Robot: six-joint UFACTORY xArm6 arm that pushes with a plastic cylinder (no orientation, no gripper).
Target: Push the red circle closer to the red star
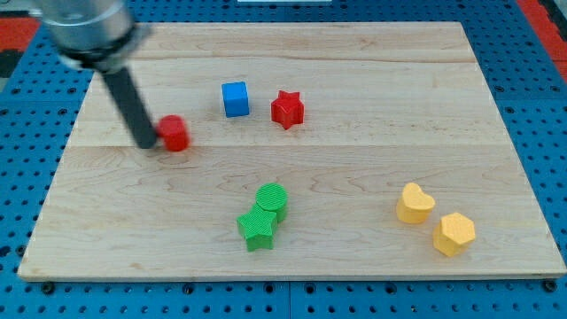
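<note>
Nearest the board's near edge, the green star (pixel 257 229) sits touching the green circle (pixel 273 198) just behind it, about mid-board. To the right, two yellow blocks (pixel 414 203) (pixel 454 234) lie close together, well apart from everything else. None of these bears on the job.

Farther in, on the left, my tip (pixel 145 143) rests on the board just left of the red circle (pixel 174 133), touching it or very nearly so; motion blur prevents a firmer reading. I carry no jaws, so there is no open or closed state to report: the rod simply bears against the block's left side. The rod (pixel 126 97) stands straight up and down.

Farther still and to the right stand the blue cube (pixel 235 98) and, just right of it, the red star (pixel 287 109). The red circle lies left of and slightly nearer than both, with a clear gap remaining to the star.

Risks, as I judge them: the blue cube stands near the line from circle to star. A push aimed slightly too far would drive the circle into the cube and shove it against the star. A round block also slips off a narrow tip; off-centre contact would send it sideways toward the near edge. Excess speed could knock the star away.
</note>
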